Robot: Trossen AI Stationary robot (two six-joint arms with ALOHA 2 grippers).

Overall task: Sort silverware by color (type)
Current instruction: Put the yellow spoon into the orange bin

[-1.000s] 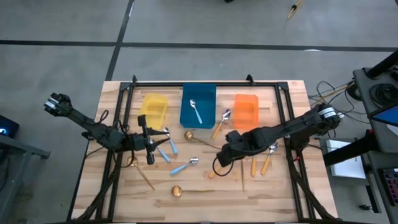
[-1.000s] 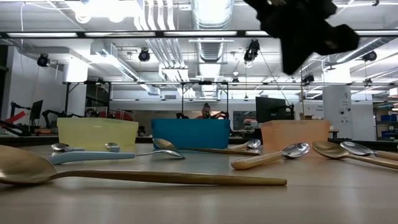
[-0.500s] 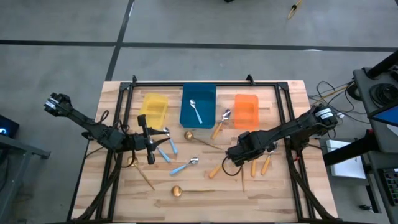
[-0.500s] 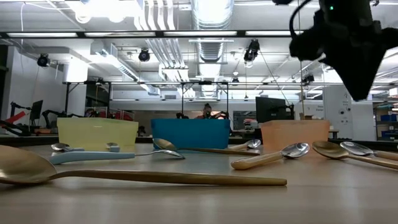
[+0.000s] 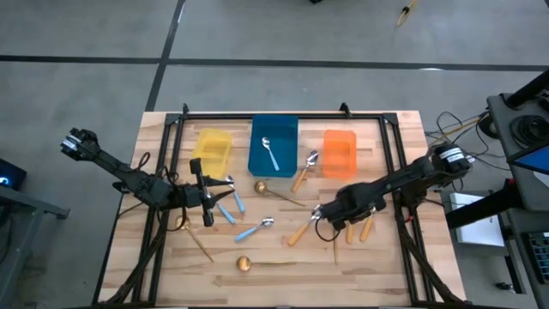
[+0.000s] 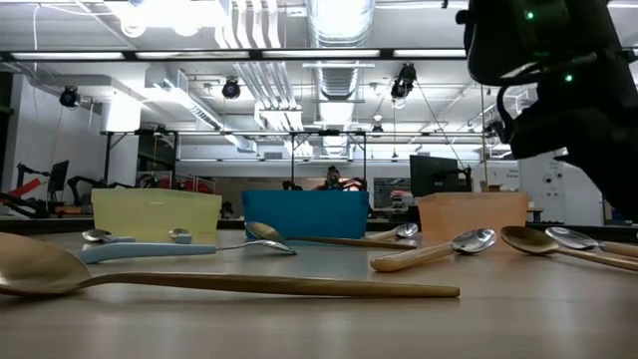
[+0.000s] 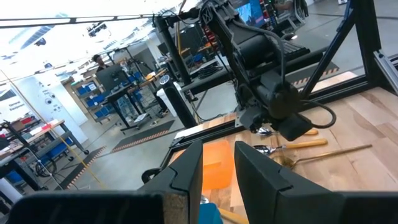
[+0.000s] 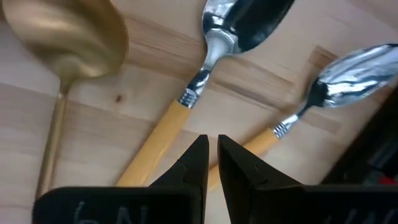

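**Right arm low over orange-handled spoons**

I see pale wood planks (image 8: 93,130) at lower right of the overhead frame; my right gripper (image 8: 211,155), fingers nearly together and empty, hovers above two silver-bowled, orange-handled spoons (image 8: 186,106). Left gripper (image 7: 217,171) slightly parted, empty. Workshop racks beyond.

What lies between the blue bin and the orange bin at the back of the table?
In the high view, an orange-handled spoon lies slanted in the gap between the blue bin and the orange bin.

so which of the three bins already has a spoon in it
The blue bin, the middle one; a blue-handled spoon lies inside. The yellow bin and orange bin look empty.
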